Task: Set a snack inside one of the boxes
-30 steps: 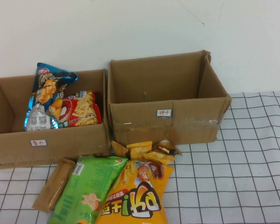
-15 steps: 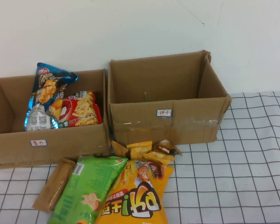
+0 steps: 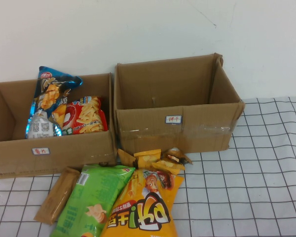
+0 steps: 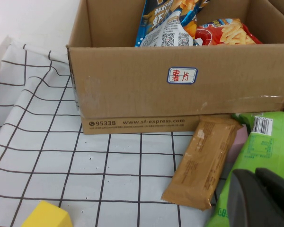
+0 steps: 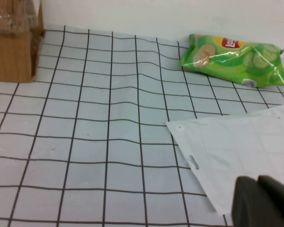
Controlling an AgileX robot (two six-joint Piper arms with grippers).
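Two open cardboard boxes stand at the back. The left box (image 3: pixel 54 153) holds a blue chip bag (image 3: pixel 52 94) and a red snack bag (image 3: pixel 84 116). The right box (image 3: pixel 177 123) looks empty. In front lie a brown bar (image 3: pixel 56 195), a green bag (image 3: pixel 91 202), an orange bag (image 3: pixel 143 210) and small yellow packets (image 3: pixel 155 159). Neither arm shows in the high view. My left gripper (image 4: pixel 262 198) is shut and empty, well above the table, in front of the green bag (image 4: pixel 265 142). My right gripper (image 5: pixel 262 203) is shut and empty over the checked cloth.
In the right wrist view a green chip bag (image 5: pixel 234 59) lies far out on the cloth, a white plastic sheet (image 5: pixel 241 151) lies near the gripper, and a box corner (image 5: pixel 14 47) stands off to one side. A yellow block (image 4: pixel 45 215) sits near the left gripper.
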